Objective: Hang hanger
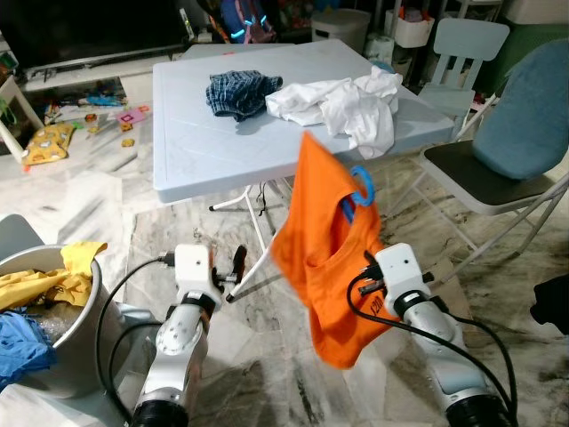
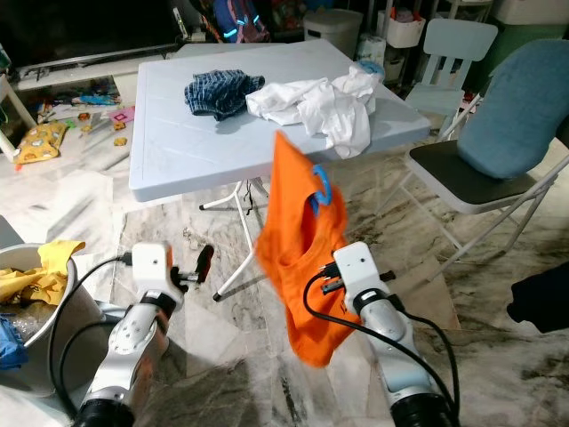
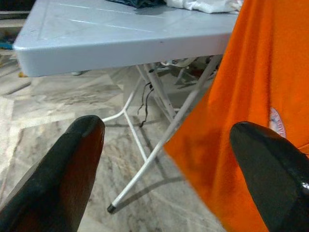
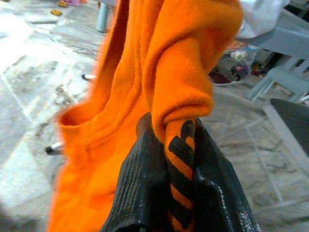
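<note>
Two grippers up: my right gripper [image 4: 181, 159] pinches the orange shirt [image 1: 324, 258] (blue hanger [image 1: 359, 190] inside); left gripper [image 3: 169, 159] gapes beside the table's [image 1: 196, 151] front edge.

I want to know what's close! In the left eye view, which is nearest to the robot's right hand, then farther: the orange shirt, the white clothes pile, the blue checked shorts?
1. Orange shirt, clamped in the right hand.
2. White clothes pile, on the table's near right part.
3. Blue checked shorts, left of the pile on the table.
</note>
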Tool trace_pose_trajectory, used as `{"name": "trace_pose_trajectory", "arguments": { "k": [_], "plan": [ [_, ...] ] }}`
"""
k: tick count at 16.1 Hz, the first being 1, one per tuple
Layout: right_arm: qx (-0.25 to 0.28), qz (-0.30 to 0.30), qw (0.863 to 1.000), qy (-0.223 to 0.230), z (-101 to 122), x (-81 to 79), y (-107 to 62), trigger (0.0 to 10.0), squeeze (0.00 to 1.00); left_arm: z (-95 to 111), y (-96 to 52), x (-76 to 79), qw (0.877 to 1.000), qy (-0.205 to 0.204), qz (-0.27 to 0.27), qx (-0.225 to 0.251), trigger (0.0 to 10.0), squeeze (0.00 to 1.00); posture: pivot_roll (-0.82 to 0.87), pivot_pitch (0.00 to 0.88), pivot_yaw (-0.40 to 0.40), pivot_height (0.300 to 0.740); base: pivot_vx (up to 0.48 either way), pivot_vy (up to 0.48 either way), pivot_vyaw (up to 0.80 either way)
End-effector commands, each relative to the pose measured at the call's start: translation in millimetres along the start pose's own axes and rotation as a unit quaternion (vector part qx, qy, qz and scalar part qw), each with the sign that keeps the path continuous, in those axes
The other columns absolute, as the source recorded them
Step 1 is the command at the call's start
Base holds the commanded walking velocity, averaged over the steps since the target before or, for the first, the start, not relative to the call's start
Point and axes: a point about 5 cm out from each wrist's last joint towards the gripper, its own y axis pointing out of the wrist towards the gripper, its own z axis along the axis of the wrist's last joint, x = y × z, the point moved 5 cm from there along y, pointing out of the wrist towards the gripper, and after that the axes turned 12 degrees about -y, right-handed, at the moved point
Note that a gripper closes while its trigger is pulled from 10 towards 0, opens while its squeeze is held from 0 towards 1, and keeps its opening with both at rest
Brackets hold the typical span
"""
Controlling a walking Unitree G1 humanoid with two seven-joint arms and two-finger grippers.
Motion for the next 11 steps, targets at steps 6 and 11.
{"name": "trace_pose_trajectory", "arguments": {
  "k": [6, 11],
  "plan": [
    [0.032, 0.014, 0.999, 0.001, 16.8, -3.6, 2.0, 10.0, 0.0, 2.4, 1.6, -4.9, 1.0, 0.005, 0.009, 0.001, 10.0, 0.0, -0.21, 0.0, 0.04, 0.74, 0.0, 0.0, 0.0],
    [0.102, 0.211, 0.968, 0.091, 66.6, -36.3, -15.2, 10.0, 0.0, 1.6, 4.1, 9.6, 0.999, 0.006, -0.04, -0.008, 10.0, 0.0, -0.22, 0.0, 0.046, 0.74, 0.0, 0.0, 0.0]
  ]
}}
